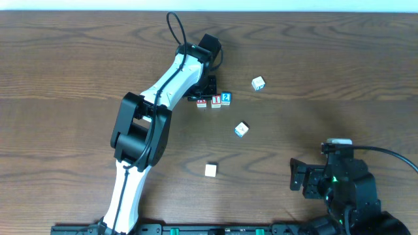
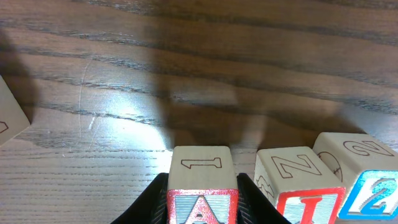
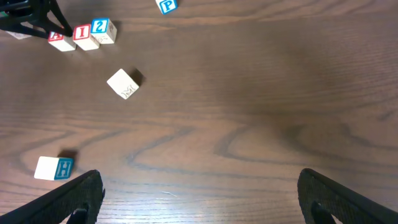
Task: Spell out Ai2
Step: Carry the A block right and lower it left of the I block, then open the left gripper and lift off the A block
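Three letter blocks stand in a row on the wooden table: a red A block (image 1: 202,102), a red I block (image 1: 215,101) and a blue 2 block (image 1: 226,98). My left gripper (image 1: 201,97) is shut on the A block (image 2: 202,186), with a finger on each side of it. The I block (image 2: 298,180) sits just right of it with a small gap, and the 2 block (image 2: 364,168) touches the I block. The row also shows in the right wrist view (image 3: 84,36). My right gripper (image 3: 199,199) is open and empty at the near right (image 1: 295,176).
Loose blocks lie around: a blue P block (image 1: 258,83) at the back right, a tilted M block (image 1: 241,129) in the middle, and an H block (image 1: 210,170) nearer the front. Another block's corner (image 2: 9,115) shows left of my left gripper.
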Action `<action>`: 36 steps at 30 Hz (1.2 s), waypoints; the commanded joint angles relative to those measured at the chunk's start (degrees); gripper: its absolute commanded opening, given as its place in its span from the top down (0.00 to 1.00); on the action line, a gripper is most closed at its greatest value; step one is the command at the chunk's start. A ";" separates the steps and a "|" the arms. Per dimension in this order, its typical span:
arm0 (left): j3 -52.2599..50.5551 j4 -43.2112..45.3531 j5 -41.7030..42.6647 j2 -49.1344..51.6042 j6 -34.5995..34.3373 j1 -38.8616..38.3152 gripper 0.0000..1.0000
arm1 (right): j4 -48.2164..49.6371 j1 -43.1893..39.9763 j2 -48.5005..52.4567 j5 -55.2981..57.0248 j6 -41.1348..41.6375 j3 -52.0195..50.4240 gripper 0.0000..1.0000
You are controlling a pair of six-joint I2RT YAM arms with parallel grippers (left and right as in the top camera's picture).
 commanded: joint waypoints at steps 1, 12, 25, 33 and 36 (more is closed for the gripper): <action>-0.57 -0.42 0.37 0.83 0.09 -0.46 0.94 | -0.04 -0.44 -0.11 0.37 -0.63 0.07 0.01; -0.55 0.35 0.11 0.83 1.51 -1.31 0.94 | -0.04 -0.44 -0.11 0.35 -0.63 0.07 0.01; -0.57 2.08 -1.03 0.83 1.51 -1.31 0.78 | -0.04 -0.44 -0.11 0.37 -0.63 0.07 0.01; -0.55 1.68 -1.62 0.83 1.53 -1.31 0.70 | -0.04 -0.44 -0.11 0.37 -0.63 0.07 0.01; -0.55 1.68 -1.62 0.83 1.53 -1.31 0.62 | -0.04 -0.44 -0.11 0.37 -0.63 0.07 0.01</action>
